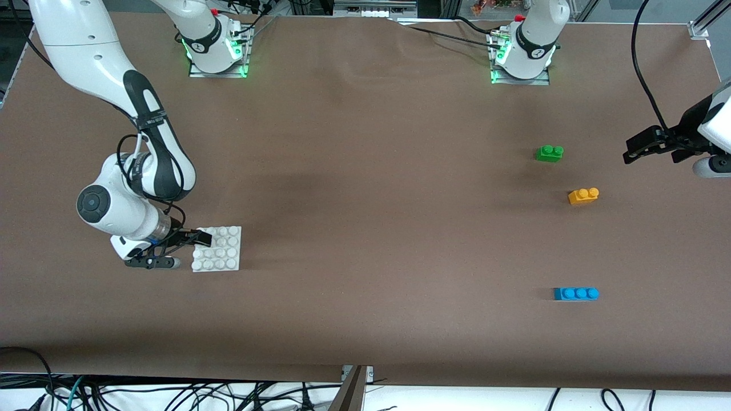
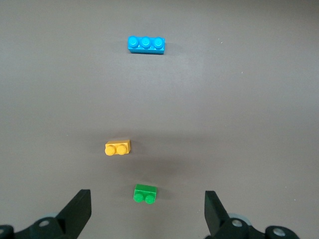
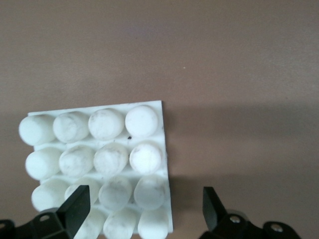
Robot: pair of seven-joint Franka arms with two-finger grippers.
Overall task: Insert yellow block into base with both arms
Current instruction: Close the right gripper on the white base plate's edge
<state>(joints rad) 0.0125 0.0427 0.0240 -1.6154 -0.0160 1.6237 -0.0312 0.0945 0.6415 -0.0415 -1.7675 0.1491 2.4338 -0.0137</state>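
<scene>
- Plainly, the main risk sits with the left pincer [image 1: 642,149]: the small yellow-orange plastic brick with two studs [image 1: 583,196] lies between a green two-stud brick [image 1: 549,153] and a longer blue three-stud brick [image 1: 575,293], so a descent aimed slightly off could clamp the green one, which lies nearest the fingers in the left wrist view.
- A grip on the yellow brick's studs rather than its flat sides could probably tilt it and spoil the later press-in.
- The flat white square plastic plate with a grid of round studs [image 1: 224,248] lies loose on the brown surface [image 1: 365,240]; if the right pincer [image 1: 188,242] closes on one edge only, the plate could slide or pivot.
- The yellow brick rests on the surface toward the left arm's end, well apart from the plate at the right arm's end.
- The left arm hangs above that end of the surface, its pincer spread wide and empty, pointing almost straight down.
- The right arm is bent low, its pincer also spread apart, reaching over the plate's edge and holding nothing.
</scene>
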